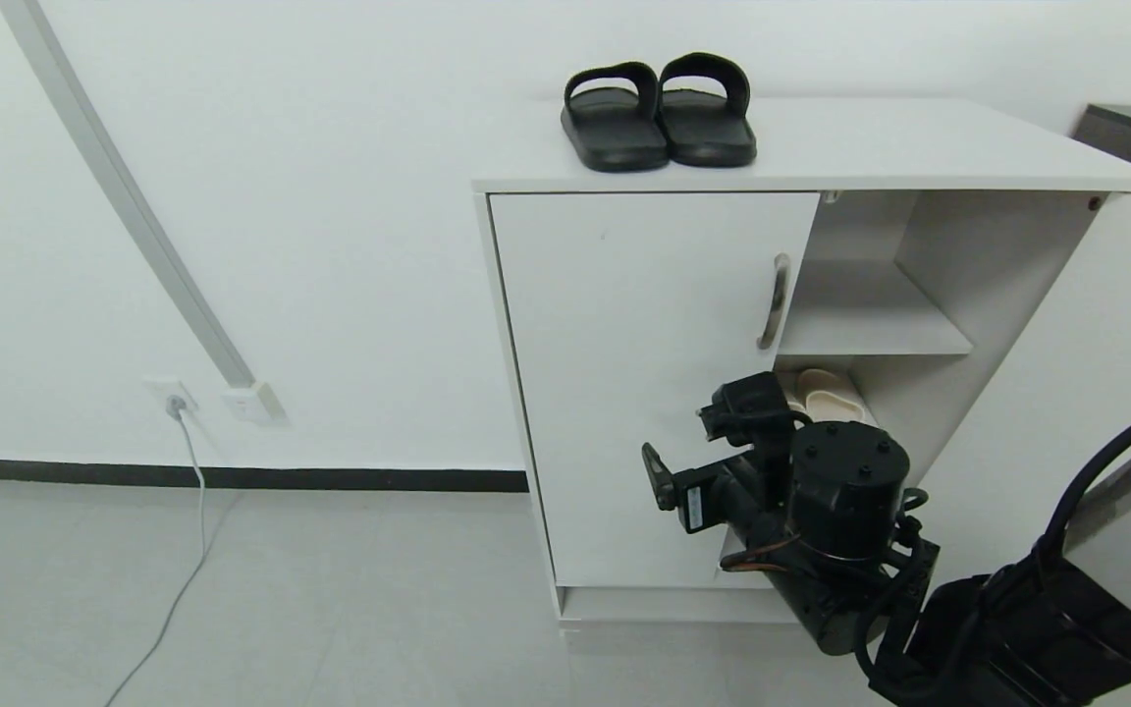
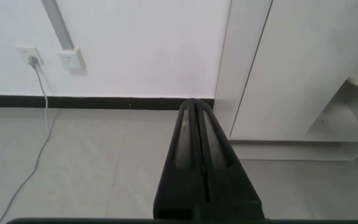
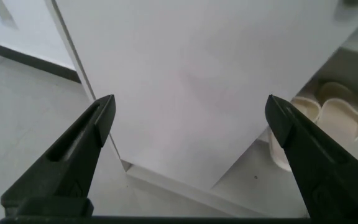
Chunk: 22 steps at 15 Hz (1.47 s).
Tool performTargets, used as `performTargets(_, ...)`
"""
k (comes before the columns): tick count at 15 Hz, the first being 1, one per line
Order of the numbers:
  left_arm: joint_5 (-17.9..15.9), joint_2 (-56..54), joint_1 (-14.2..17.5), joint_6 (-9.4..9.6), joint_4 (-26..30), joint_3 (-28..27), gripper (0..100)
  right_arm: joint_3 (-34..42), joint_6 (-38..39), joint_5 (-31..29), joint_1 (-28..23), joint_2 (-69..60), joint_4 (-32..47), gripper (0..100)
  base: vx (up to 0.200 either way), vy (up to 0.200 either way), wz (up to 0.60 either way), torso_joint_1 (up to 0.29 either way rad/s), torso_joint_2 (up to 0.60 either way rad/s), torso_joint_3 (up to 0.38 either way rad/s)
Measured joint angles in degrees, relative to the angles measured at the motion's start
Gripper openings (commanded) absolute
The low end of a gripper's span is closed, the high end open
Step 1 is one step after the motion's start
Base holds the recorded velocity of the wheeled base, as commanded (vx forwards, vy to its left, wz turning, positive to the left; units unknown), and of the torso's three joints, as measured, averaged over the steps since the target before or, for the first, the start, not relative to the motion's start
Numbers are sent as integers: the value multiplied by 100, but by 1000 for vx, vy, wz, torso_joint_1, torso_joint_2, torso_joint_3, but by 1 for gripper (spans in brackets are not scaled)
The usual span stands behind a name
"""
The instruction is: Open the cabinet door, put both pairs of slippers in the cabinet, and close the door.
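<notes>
A: Right hand [image 1: 688, 442] is released, jaws wide with nothing between them. It sits low in front of the shut door [image 1: 644, 393], just beside the lower compartment. Left hand [image 2: 195, 107] is clenched on nothing and aimed roughly level, off the cabinet's [image 1: 919, 147] shut side.

B: Slipper status?

A: 1 pair looks done: beige slippers [image 1: 821, 398] are on the lower shelf inside. Black slippers [image 1: 659, 113] are on the cabinet top, side by side and touching, near the front edge above the shut door.

B: So the step in hand is fetching pair 2.

A: That's my read. Back the right hand off the door face first, then raise it, keeping clear of the door handle [image 1: 775, 299].

B: Grasp plan?

A: Come in over the front edge and straddle the 2 inner straps where they meet, so 1 pinch takes both. They'll likely flex, so bite low, close to the soles. Lift straight up before pulling back, or a heel may catch the edge.

B: Where do they go?

A: Middle shelf [image 1: 870, 329] is bare, so it's easier than squeezing in by the beige pair.

B: Risks?

A: Open door [image 1: 1096, 373] stands out on the robot's right, near the right arm. Bumping it could swing it into the path. Shut it last.
</notes>
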Motion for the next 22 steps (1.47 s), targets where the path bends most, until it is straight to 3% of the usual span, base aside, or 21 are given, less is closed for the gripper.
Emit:
performTargets(19, 0, 0, 0, -2, -2, 0, 0, 6, 1, 21, -7, 0, 7, 100, 0, 0, 0, 199, -511, -317)
performTargets(22, 0, 0, 0, -2, -2, 0, 0, 157, -49, 374, -10, -17, -55, 100, 0, 0, 0, 145, -343, -191)
